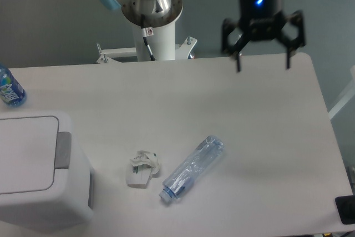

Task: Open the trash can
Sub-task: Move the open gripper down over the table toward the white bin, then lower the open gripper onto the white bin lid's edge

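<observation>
The trash can (39,170) is a big white bin at the table's front left corner, its flat lid down and a grey push tab (62,150) on its right edge. My gripper (263,65) hangs open above the table's back right part, far to the right of the bin, with nothing between its fingers.
A clear plastic bottle (192,167) lies on its side near the table's middle front. A crumpled white wrapper (142,169) sits just left of it. A blue bottle (10,87) stands at the far left edge. The arm's base (152,15) rises behind the table.
</observation>
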`<state>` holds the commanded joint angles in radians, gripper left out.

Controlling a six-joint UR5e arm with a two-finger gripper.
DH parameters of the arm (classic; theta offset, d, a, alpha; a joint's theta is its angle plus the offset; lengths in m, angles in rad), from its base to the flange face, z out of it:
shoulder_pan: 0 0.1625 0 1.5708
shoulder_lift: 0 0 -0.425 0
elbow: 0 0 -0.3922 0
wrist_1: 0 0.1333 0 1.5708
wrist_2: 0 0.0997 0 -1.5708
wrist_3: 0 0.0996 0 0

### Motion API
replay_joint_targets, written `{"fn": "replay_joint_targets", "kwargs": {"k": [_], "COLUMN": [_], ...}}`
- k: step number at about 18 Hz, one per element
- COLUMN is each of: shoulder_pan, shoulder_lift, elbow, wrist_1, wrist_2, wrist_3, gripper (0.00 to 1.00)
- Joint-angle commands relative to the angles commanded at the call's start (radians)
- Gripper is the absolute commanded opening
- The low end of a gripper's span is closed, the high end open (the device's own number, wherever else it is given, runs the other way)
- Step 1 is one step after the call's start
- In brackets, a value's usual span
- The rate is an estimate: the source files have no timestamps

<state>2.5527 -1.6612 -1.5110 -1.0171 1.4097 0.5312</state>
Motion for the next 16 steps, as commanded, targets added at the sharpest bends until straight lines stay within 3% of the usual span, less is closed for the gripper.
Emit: {"fn": "replay_joint_targets", "kwargs": {"k": [4,8,10,16], "shoulder_pan": [-0.078,-0.156,-0.184,-0.272], "shoulder_lift": [-0.041,-0.094,-0.107,-0.111], "elbow": [0.031,0.037,0.038,0.031], "wrist_1": [0.008,0.130,0.163,0.163], "wrist_2": [-0.002,-0.002,-0.003,-0.008], "wrist_3": [-0.193,-0.339,-0.404,-0.525], "gripper": [1.00,1.00,1.00,1.00]}}
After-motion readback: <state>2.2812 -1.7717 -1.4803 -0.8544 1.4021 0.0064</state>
